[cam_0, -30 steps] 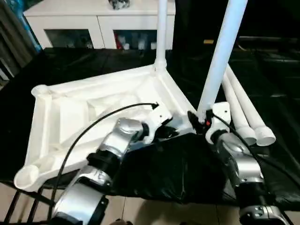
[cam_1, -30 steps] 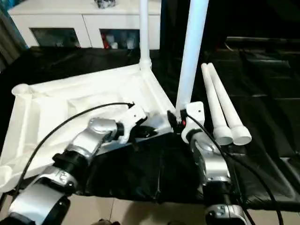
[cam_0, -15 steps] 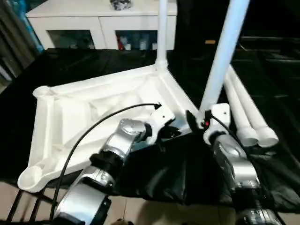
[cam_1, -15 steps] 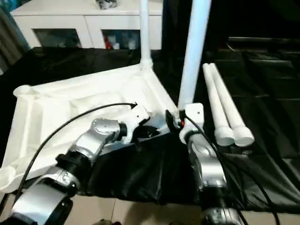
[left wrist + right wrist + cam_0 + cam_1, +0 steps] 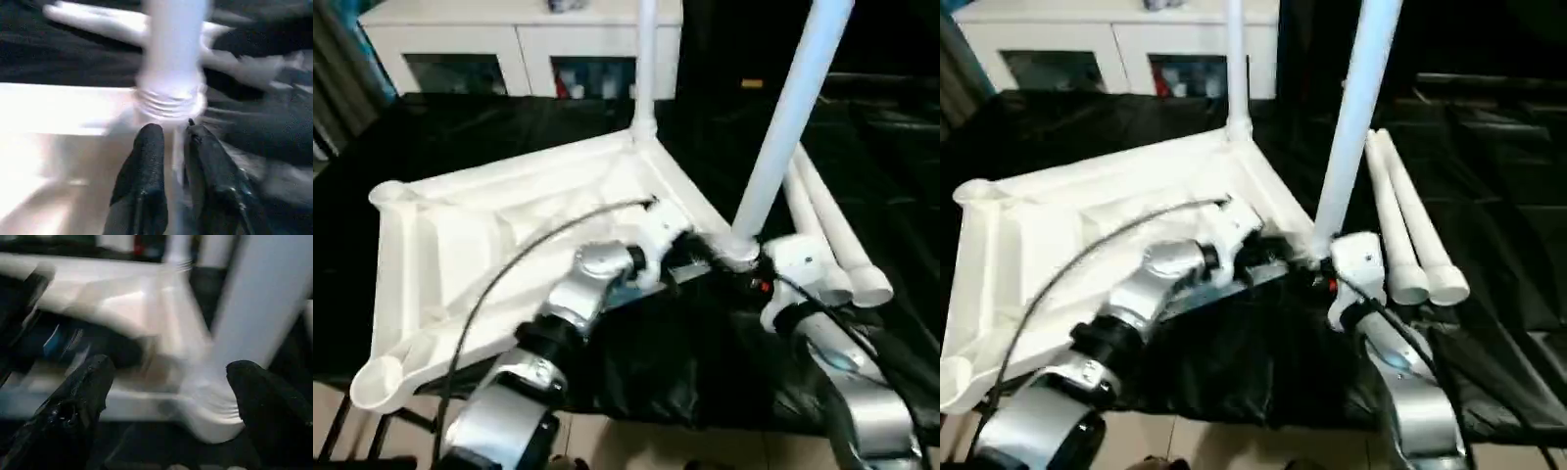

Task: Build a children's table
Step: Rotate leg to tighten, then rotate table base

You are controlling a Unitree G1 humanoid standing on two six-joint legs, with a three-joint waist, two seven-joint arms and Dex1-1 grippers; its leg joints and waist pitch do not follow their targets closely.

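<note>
Tabletop [image 5: 489, 230] lies upside down on the black cloth [image 5: 685, 362]. Left gripper [image 5: 171, 142] is at its near corner, fingers a slit apart, holding nothing. Right gripper [image 5: 168, 382] is wide open by the leg [image 5: 783, 137] standing in that corner.

The upturned table top [image 5: 499, 235] and its tubular legs [image 5: 790, 117] are plain white on a glossy black sheet [image 5: 695, 343]. At twelve o'clock, the cabinet [image 5: 509, 34] is white. Forearms [image 5: 578, 294] are silver, fingers [image 5: 144, 166] black.
</note>
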